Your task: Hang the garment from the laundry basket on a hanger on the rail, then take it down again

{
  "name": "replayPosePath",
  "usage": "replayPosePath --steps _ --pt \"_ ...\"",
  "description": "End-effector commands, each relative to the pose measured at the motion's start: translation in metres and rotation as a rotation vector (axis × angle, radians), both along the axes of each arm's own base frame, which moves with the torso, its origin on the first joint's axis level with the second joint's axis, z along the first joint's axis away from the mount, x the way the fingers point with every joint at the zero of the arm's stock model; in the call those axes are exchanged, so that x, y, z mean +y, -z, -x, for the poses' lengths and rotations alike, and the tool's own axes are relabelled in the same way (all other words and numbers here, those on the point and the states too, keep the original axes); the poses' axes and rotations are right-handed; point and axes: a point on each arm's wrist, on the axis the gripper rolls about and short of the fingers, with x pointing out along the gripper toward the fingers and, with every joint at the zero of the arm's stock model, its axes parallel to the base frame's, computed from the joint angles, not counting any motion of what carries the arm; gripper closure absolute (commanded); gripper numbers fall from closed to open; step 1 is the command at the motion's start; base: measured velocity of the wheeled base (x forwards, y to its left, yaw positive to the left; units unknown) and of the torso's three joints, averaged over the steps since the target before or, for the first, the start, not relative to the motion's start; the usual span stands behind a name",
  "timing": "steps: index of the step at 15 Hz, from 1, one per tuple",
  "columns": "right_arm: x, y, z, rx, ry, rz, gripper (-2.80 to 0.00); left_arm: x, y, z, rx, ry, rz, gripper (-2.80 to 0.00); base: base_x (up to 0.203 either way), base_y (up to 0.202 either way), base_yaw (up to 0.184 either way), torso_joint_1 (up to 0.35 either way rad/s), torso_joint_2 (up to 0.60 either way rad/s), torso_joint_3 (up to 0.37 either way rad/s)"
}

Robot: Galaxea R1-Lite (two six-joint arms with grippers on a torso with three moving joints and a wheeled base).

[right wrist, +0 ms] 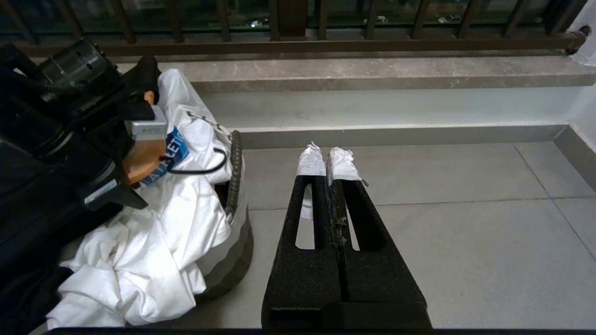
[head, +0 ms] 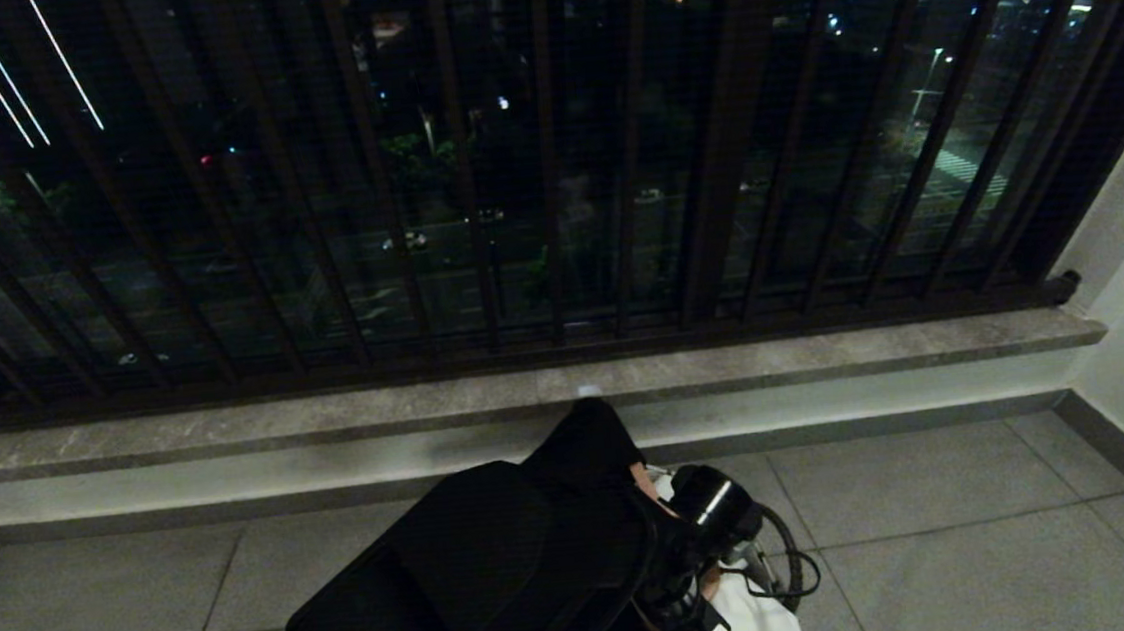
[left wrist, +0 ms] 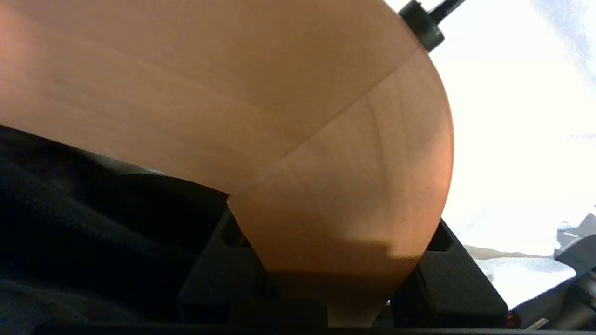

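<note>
1. Low down by the balcony floor, the left pincer (left wrist: 326, 260) is clamped on a wooden hanger (left wrist: 326, 163); in the left wrist view the wood sits wedged between the two dark fingers (left wrist: 447, 284), filling most of the picture.
2. From the right wrist view the same left pincer (right wrist: 139, 139) hangs over the laundry basket (right wrist: 235, 232), the orange-brown wood of the hanger (right wrist: 142, 160) poking out below its pale fingertip block.
3. The garment (right wrist: 153, 242), a white shirt with a blue printed patch, is heaped in the basket and spilling over its side, with part of it lying right under the hanger.
4. The basket stands on the grey floor tiles (right wrist: 465, 232), close to the step below the stone sill (right wrist: 372, 74); its black rim (right wrist: 234, 172) shows at the edge nearest the right arm.
5. The right pincer (right wrist: 328, 163) is pressed together, its white-wrapped tips touching, holding nothing, hovering above bare tile just beside the basket.
6. In the head view the left arm (head: 501, 561), draped in black cover, reaches down to the white cloth (head: 757, 626) at the bottom edge, with the dark window bars (head: 549, 156) and city lights beyond.
</note>
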Motion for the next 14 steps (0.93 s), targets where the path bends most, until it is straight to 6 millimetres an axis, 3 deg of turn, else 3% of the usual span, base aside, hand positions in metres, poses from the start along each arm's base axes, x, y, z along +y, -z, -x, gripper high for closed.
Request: replayPosePath --steps 1,7,8,14 --pt "0.0000 -0.0001 -0.0001 0.001 0.000 0.000 0.00 0.0003 0.0022 0.0002 0.002 0.001 -0.007 0.00 0.000 0.000 0.000 0.000 0.00 0.000" --pt "0.0000 -0.0001 -0.0001 0.001 0.000 0.000 0.00 0.0018 0.0034 0.0006 -0.010 -0.006 -0.027 0.00 0.000 0.000 0.000 0.000 0.00 0.000" --pt "0.0000 -0.0001 -0.0001 0.001 0.000 0.000 0.00 0.0022 0.0032 0.0007 -0.015 -0.008 -0.032 -2.80 0.000 0.000 0.000 0.000 0.00 0.000" --pt "0.0000 -0.0001 -0.0001 0.001 0.000 0.000 0.00 0.0047 -0.0040 0.0025 -0.017 -0.002 -0.032 -2.80 0.000 0.000 0.000 0.000 0.00 0.000"
